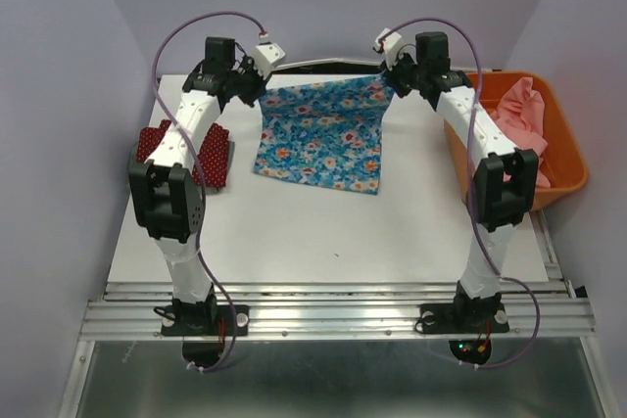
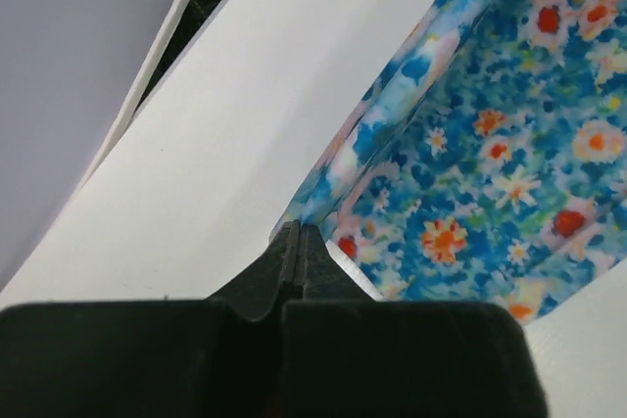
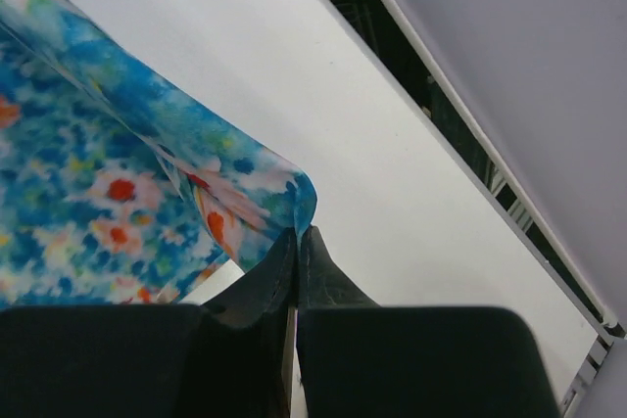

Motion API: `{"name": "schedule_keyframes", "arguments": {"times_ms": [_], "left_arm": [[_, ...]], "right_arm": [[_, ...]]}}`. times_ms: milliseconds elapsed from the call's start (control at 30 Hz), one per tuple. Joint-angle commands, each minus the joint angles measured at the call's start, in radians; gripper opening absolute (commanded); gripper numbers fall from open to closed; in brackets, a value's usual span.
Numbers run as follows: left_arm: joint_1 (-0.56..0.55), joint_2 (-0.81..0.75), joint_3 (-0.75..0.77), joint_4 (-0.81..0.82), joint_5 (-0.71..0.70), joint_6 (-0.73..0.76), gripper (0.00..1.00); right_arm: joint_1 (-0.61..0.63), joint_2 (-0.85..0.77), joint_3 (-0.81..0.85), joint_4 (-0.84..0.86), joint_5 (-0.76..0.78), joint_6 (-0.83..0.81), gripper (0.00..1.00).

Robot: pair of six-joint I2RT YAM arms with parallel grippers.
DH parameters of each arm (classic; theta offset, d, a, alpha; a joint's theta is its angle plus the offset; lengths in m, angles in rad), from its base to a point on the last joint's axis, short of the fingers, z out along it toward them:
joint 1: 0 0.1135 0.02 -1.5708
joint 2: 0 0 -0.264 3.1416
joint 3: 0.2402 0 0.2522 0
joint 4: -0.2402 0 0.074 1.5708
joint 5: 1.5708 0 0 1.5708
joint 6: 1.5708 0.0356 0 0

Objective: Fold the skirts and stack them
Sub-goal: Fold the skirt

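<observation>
The bright blue flower-print skirt [image 1: 323, 134] hangs and lies over the far middle of the white table [image 1: 323, 232]. My left gripper [image 1: 261, 86] is shut on its far left corner and holds it raised. My right gripper [image 1: 389, 78] is shut on its far right corner, also raised. The left wrist view shows my left gripper [image 2: 298, 230] pinching the skirt's edge [image 2: 470, 144]. The right wrist view shows my right gripper [image 3: 298, 234] pinching the skirt's corner [image 3: 147, 163]. The dark red dotted skirt [image 1: 210, 156] lies folded at the table's left edge, partly behind my left arm. The grey skirt's edges show under the dark red dotted skirt.
An orange bin [image 1: 566, 147] holding pink cloth [image 1: 517, 115] stands at the right of the table, behind my right arm. The table's far edge runs close behind both grippers. A metal rail [image 1: 333, 315] carries the arm bases at the near edge.
</observation>
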Motion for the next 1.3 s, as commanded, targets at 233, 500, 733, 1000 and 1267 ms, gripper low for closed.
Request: {"name": "schedule_keyframes", "arguments": {"times_ms": [233,500,733,1000,1267], "left_arm": [[-0.016,-0.272,-0.609,0.114,-0.129,0.211,0.00],[-0.030,-0.181,-0.657,0.256,-0.239,0.171,0.00],[-0.027,-0.203,-0.550,0.215,-0.211,0.178,0.00],[-0.026,-0.080,-0.333,0.261,-0.283,0.133,0.00],[-0.016,-0.187,-0.511,0.290,-0.202,0.223,0.00]], "right_arm": [[0.064,-0.257,-0.540,-0.021,-0.105,-0.056,0.01],[0.150,-0.187,-0.697,0.134,-0.020,0.088,0.01],[0.150,-0.218,-0.606,0.128,0.040,0.074,0.01],[0.138,-0.159,-0.393,0.136,0.138,0.079,0.01],[0.129,-0.234,-0.520,0.116,0.053,-0.011,0.01]]}}
